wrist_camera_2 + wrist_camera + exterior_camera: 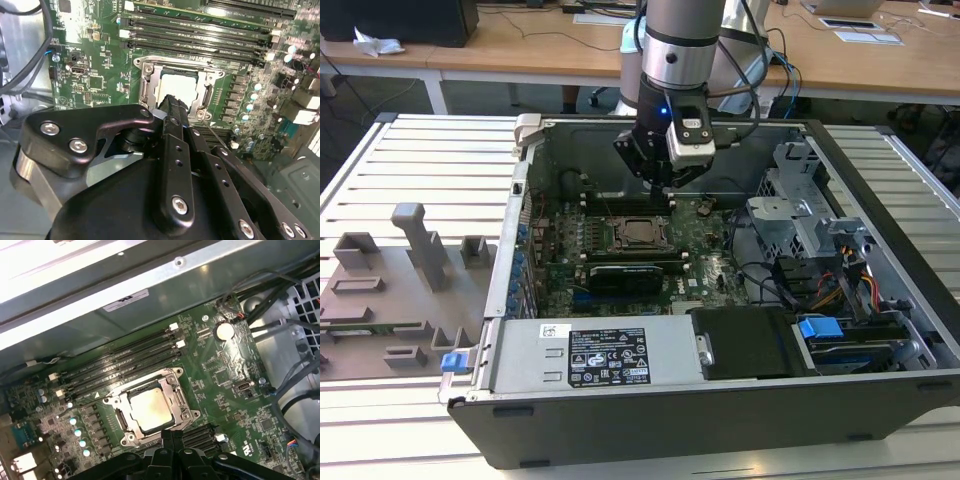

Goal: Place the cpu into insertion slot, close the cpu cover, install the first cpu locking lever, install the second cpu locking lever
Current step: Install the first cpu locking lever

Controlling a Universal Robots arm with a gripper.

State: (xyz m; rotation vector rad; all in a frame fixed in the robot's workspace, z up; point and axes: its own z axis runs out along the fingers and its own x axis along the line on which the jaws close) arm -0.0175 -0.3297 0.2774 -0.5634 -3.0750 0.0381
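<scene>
on the exterior view's left a grey fixture tray (390, 300) lies on the slatted table (420, 150), well apart from the work. to its right stands the open computer case (650, 420); amid its green motherboard (710, 250) the cpu (640, 232) already sits in the insertion slot (619, 243), the gripper (665, 186) hangs close above it, and the drive cage (800, 215) is further right. the fingers (175, 115) look drawn together into a narrow tip with nothing between them. the metal cover frame (175, 390) appears to lie down around the chip, so i judge the work is at the locking levers. that calls for the closed tip set squarely on the thin lever and pressed evenly, without scraping the memory slots (120, 362) beside the socket. the exterior view gives the arm's height over the board, the first wrist view shows the whole socket and a coin battery (225, 331), and the second wrist view shows the tip just beside the socket's rim.
</scene>
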